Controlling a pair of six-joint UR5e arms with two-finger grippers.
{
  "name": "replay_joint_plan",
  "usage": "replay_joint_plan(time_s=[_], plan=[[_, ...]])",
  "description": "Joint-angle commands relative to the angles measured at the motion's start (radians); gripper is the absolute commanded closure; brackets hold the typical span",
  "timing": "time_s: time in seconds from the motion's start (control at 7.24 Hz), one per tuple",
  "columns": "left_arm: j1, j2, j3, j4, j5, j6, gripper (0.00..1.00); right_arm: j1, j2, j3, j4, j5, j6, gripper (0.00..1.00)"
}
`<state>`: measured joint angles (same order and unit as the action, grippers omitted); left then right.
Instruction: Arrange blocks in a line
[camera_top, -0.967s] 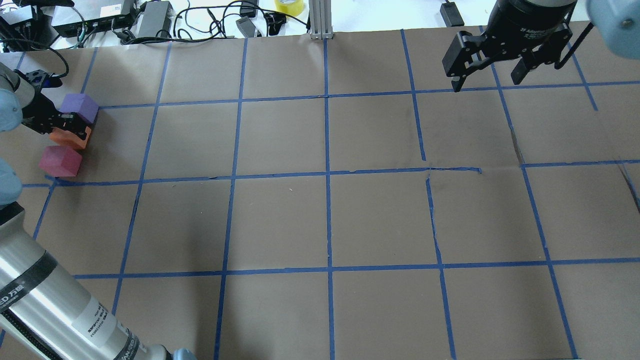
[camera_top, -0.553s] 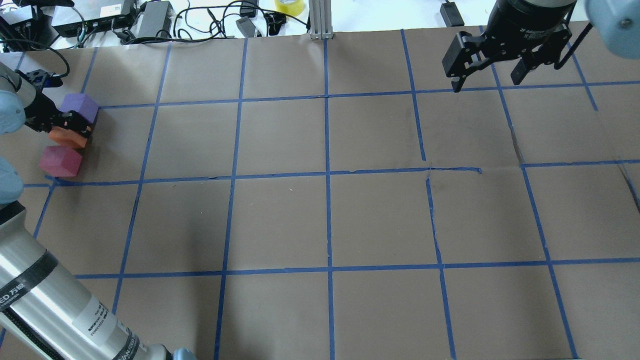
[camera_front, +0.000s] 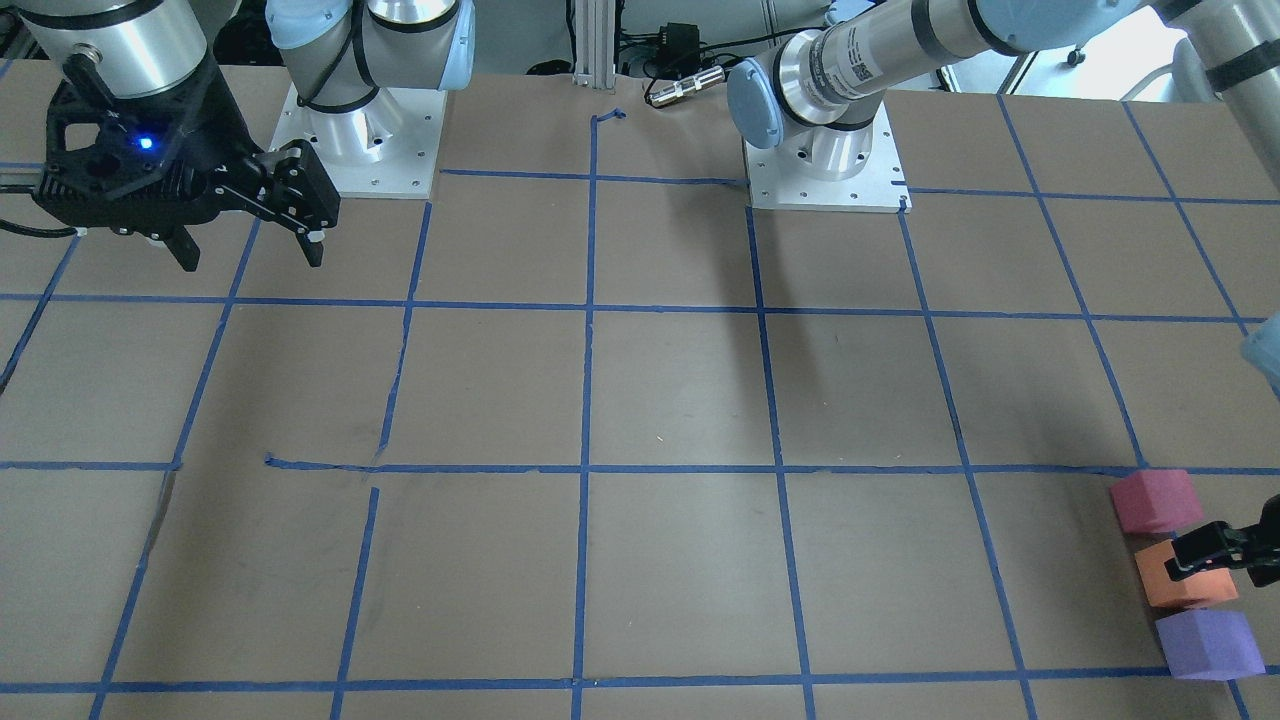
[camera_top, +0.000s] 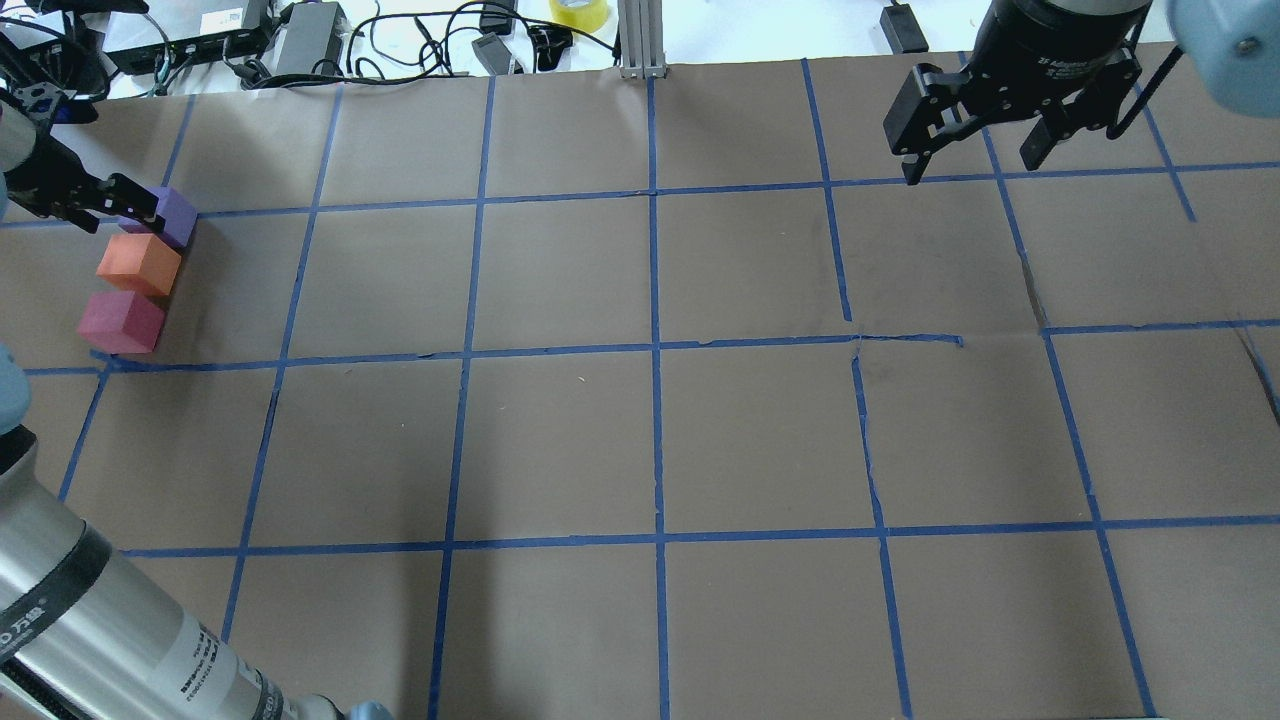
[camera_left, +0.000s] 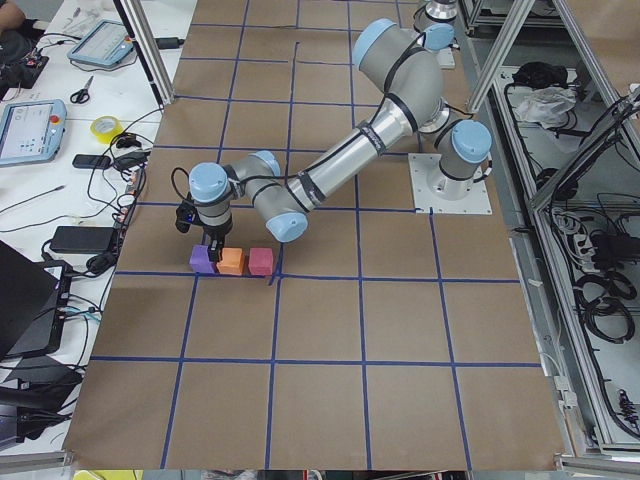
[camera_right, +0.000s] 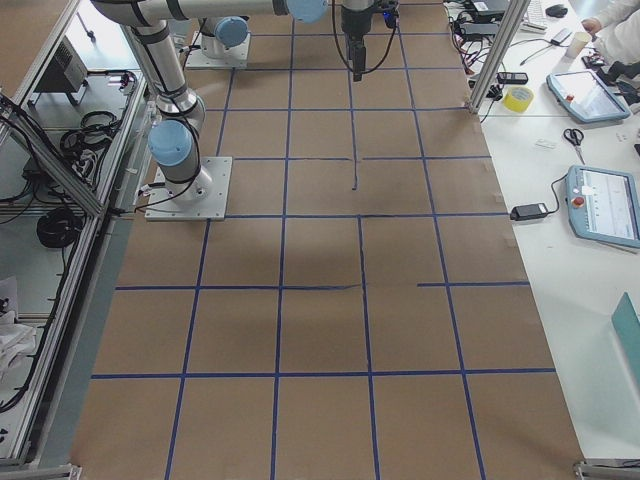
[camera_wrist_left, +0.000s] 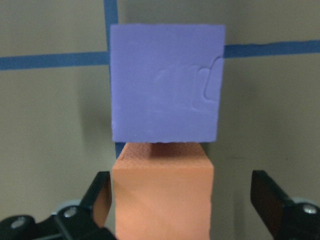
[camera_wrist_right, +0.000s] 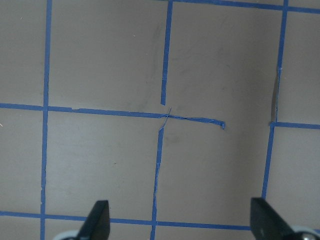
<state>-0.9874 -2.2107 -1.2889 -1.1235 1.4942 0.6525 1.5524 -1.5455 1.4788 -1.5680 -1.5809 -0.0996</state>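
A table covered in brown paper (camera_top: 560, 440), marked into squares with blue tape (camera_top: 655, 440), fills the views; cables and a yellow tape roll (camera_top: 578, 12) lie beyond its far edge.

The three blocks sit close together at the robot's far left, just beyond a tape line: the purple block (camera_top: 175, 215) farthest from the robot, the orange block (camera_top: 140, 263) in the middle, the crimson-pink block (camera_top: 122, 322) nearest; they run in one short row that leans slightly in the overhead view. A narrow gap separates orange from purple, and in the left wrist view their sides line up closely; crimson-pink sits just beside orange, though whether they touch I cannot tell.

The left gripper (camera_wrist_left: 181, 190) hangs above the orange-purple end of the row; its fingers are spread wider than the orange block and grip nothing, one finger close by the block's side, the other well clear. The right gripper (camera_top: 975, 165) hangs over bare paper at the far right of the table, well apart from the blocks; its fingers are spread wide and it carries nothing.

By my reading the line is as good as made; all three blocks are in order and none is being held; what is left seems only for the left arm to draw clear without nudging the foam, and perhaps a small straightening of the crimson-pink end.
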Motion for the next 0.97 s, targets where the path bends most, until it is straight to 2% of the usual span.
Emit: replay_joint_plan(time_s=[0.0,0.28,0.69,0.83], plan=[[-0.02,0.154,-0.006,-0.158,0.0,0.007,0.0,0.0,0.001,0.0,-0.001,-0.002,0.0,0.0],[-0.062,0.329,-0.048,-0.379,-0.005,-0.01,0.0,0.0,0.001,0.0,-0.004,-0.002,0.0,0.0],[-0.062,0.618,-0.253,-0.4,0.004,-0.068,0.0,0.0,0.001,0.0,-0.007,-0.002,0.0,0.0],[-0.062,0.65,-0.279,-0.385,0.003,-0.129,0.0,0.0,0.001,0.0,-0.007,-0.002,0.0,0.0]])
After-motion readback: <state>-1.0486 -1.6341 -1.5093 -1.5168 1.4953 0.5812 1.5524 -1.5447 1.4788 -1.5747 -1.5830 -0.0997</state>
